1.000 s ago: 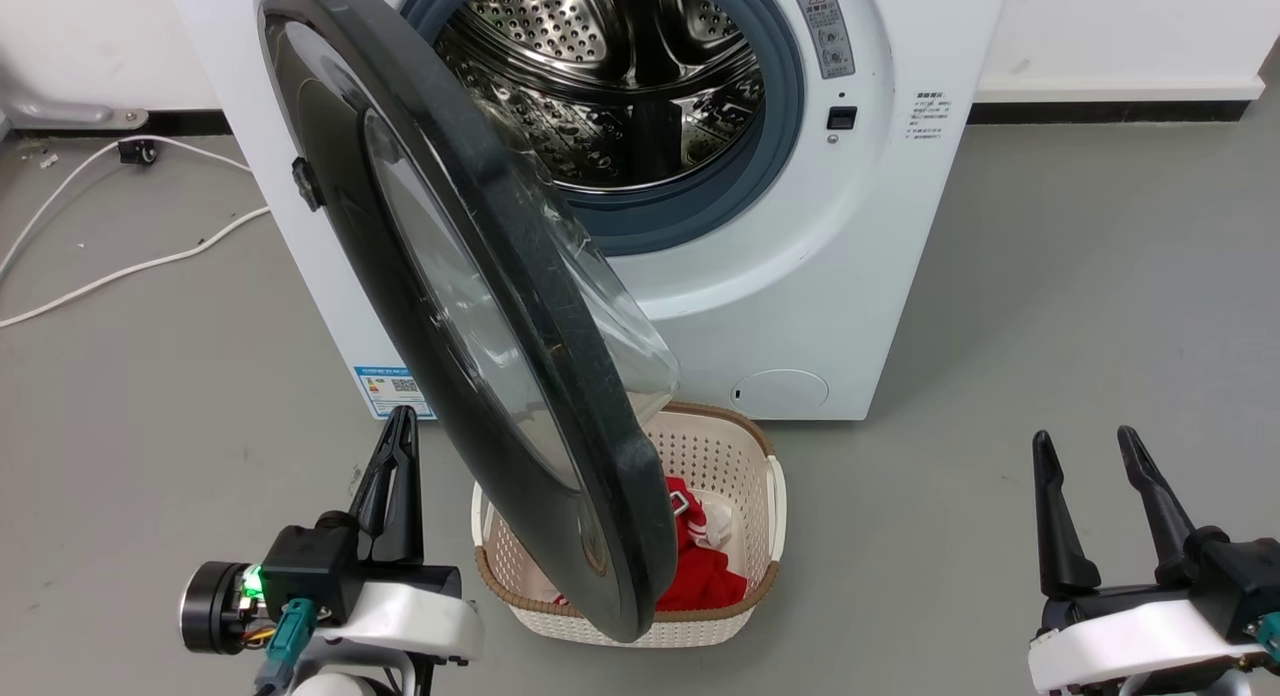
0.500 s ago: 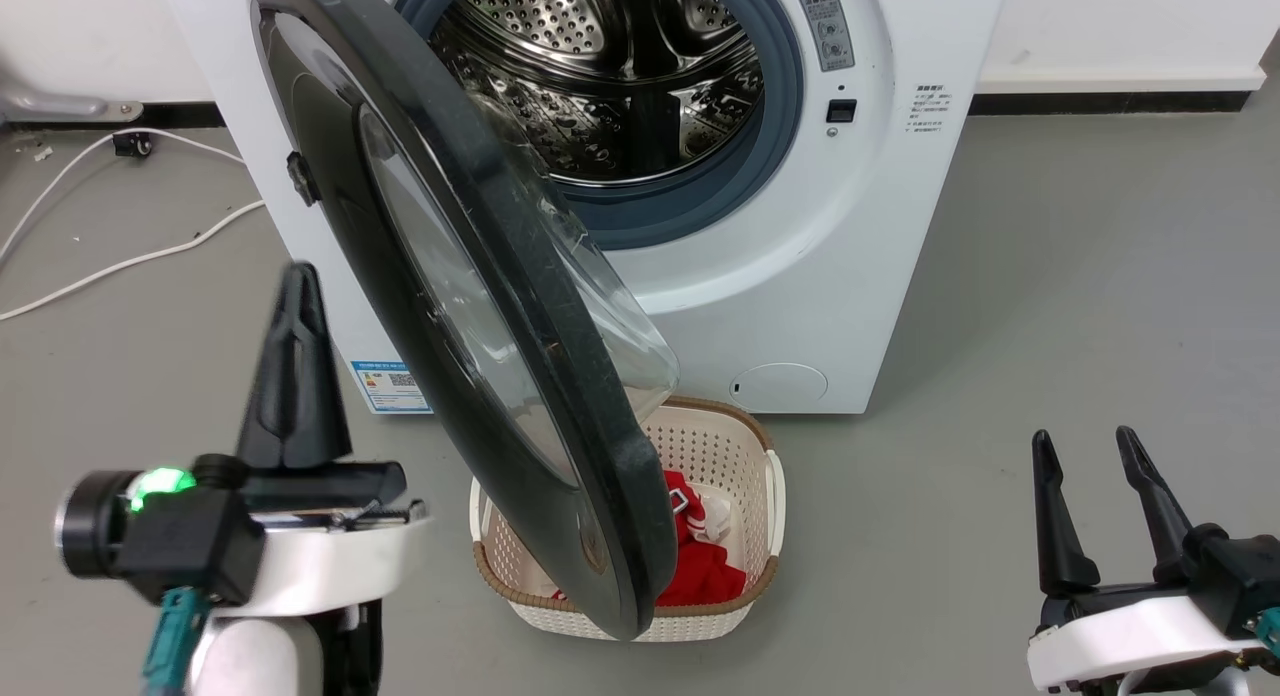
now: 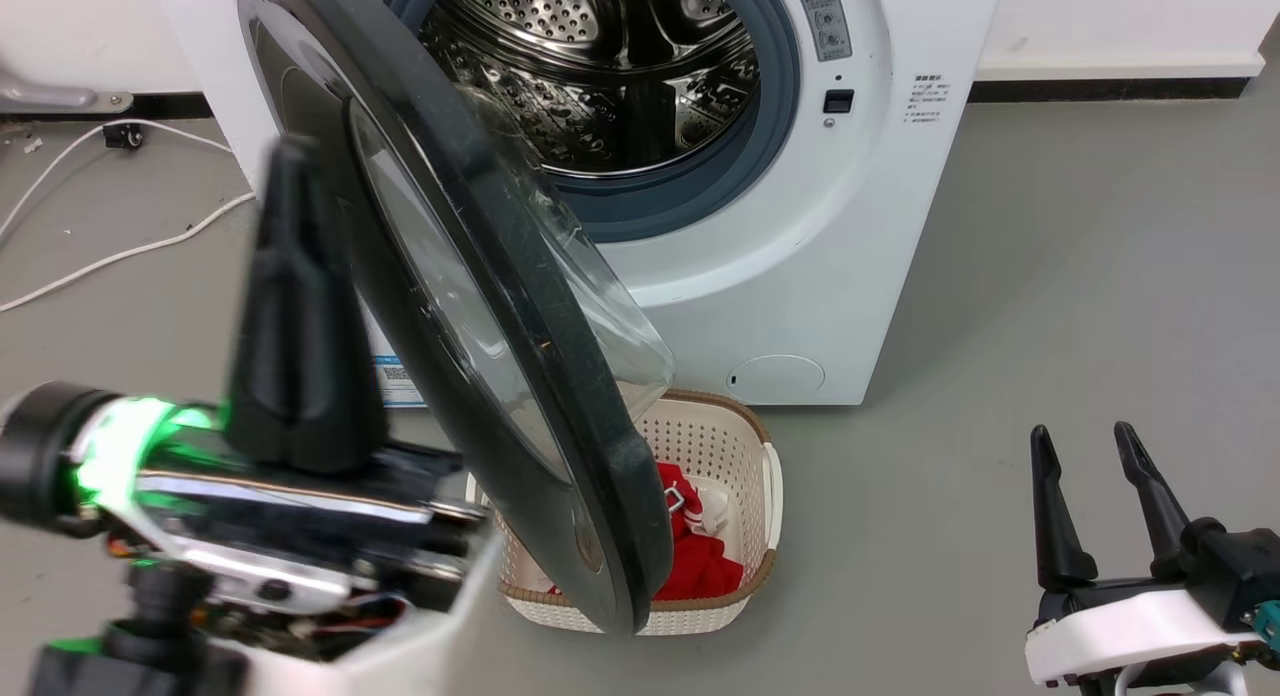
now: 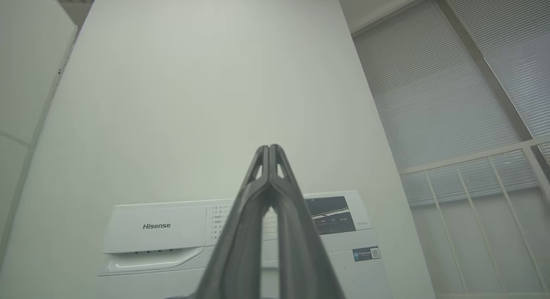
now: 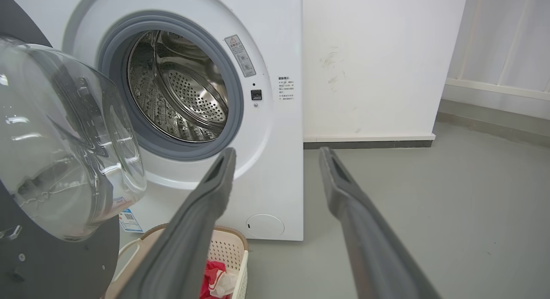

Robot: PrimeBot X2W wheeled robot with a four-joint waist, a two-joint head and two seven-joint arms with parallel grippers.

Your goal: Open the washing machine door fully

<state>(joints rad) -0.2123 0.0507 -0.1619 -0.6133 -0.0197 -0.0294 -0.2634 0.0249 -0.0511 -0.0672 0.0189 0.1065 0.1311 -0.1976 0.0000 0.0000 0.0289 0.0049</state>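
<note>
The left gripper [image 3: 288, 166] sits so close to the head cam it's just a dark smear, wrist chopped off by the bottom edge. The washing machine door [image 3: 520, 306] is cut off up top and covers part of the laundry basket [image 3: 745, 496] while the gripper hides the left part of the blue label [image 3: 400, 381]. Print on the warning sticker [image 3: 825, 16] is too tiny to read.
</note>
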